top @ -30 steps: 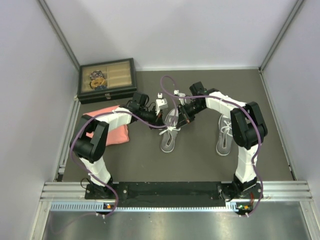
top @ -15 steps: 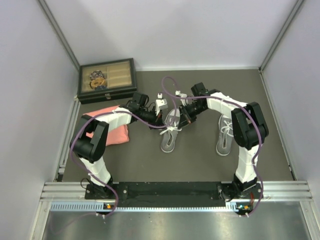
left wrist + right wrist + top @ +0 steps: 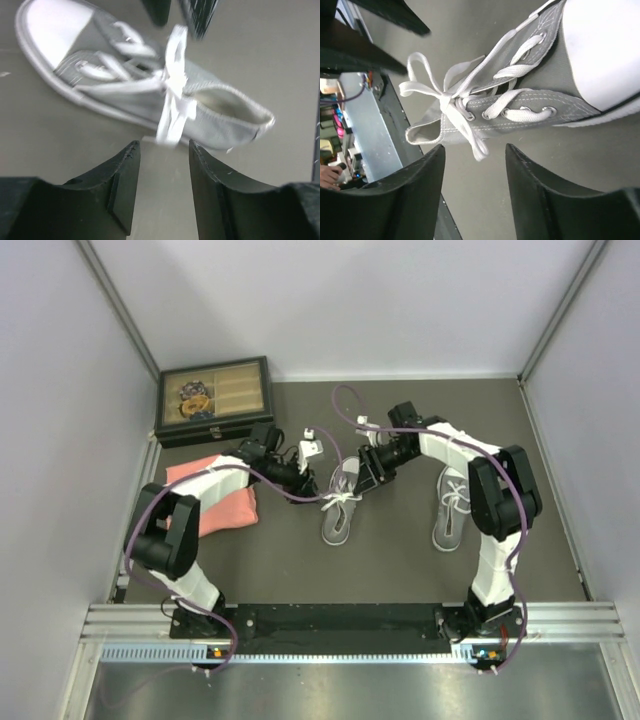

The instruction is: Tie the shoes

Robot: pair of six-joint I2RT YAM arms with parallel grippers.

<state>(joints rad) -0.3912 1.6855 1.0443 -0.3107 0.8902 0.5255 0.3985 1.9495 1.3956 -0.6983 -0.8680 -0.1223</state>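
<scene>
Top external view: we see one shoe (image 3: 338, 510) in the middle of the desk (image 3: 260, 570) and the other shoe (image 3: 450, 508) nearer its right edge; the left gripper (image 3: 164, 150) and the right gripper (image 3: 474, 152) hang on either side of the first shoe; both have their fingers apart and hold nothing; its white laces (image 3: 445, 97) form a loose bow.

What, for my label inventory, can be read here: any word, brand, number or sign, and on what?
No text is readable.
The shoe seen by both wrist cameras shows no brand or print.
The other shoe, the box and the pink cloth appear only from above, too small to show any lettering.
</scene>
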